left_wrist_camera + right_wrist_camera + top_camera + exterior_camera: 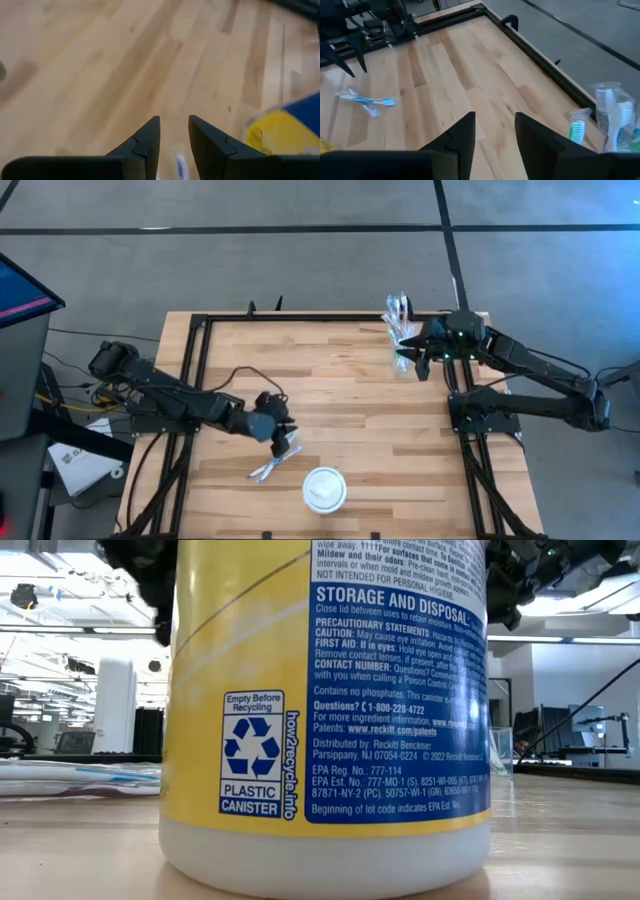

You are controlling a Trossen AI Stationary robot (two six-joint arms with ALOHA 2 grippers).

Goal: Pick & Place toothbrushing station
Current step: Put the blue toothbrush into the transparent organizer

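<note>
At the desk's (340, 380) 1 o'clock corner: a clear tumbler (399, 330) with toothbrushes upright in it, apparently the collecting point.
Right hand (413, 358): just beside the tumbler, fingers parted with nothing between them; released.
Left hand (279, 438): toward 7 o'clock, hovering above a blue toothbrush (272, 464) lying flat on the desk; fingers apart, nothing grasped. Judged poised for pickup.
White lid (324, 488): at 6 o'clock, belonging to a yellow canister (325, 705).
High view only: both arms and overall layout.
Low view only: canister label fills the middle of the frame, hiding much of the station.
Right wrist view only: green-bristled brush (576, 131) and wrapped brushes (615, 117) beside the desk edge; the loose blue brush far off.
Left wrist view only: a blue sliver between the fingers (145, 145).
</note>
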